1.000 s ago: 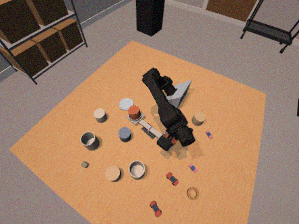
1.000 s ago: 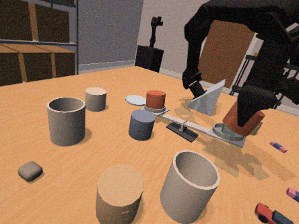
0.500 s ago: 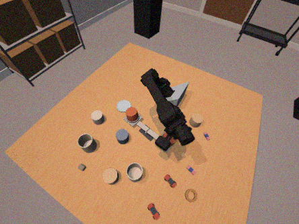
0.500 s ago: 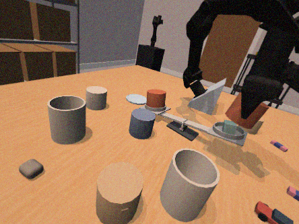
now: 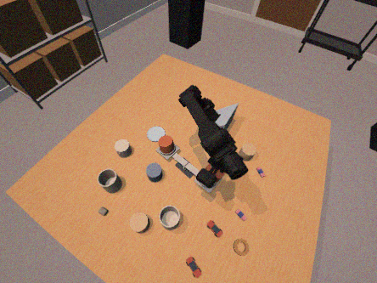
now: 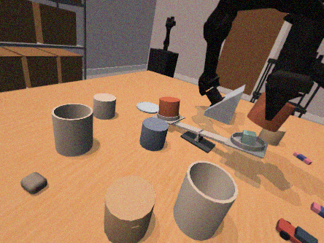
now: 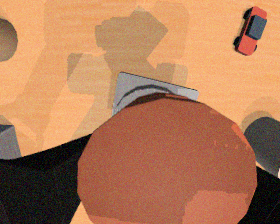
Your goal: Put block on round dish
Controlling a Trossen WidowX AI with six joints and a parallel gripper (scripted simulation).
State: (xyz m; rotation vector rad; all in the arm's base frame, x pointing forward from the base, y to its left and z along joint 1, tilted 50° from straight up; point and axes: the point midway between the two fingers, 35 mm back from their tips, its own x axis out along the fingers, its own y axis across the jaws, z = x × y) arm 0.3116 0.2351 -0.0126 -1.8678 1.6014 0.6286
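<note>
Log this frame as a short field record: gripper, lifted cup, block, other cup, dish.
gripper: shut on the lifted cup
lifted cup: red-orange, tilted, raised off the balance's near pan
block: pale green, uncovered, sitting in the near pan
other cup: upright on the far pan
dish: pale round disc beside the far cup, nothing on it
</note>
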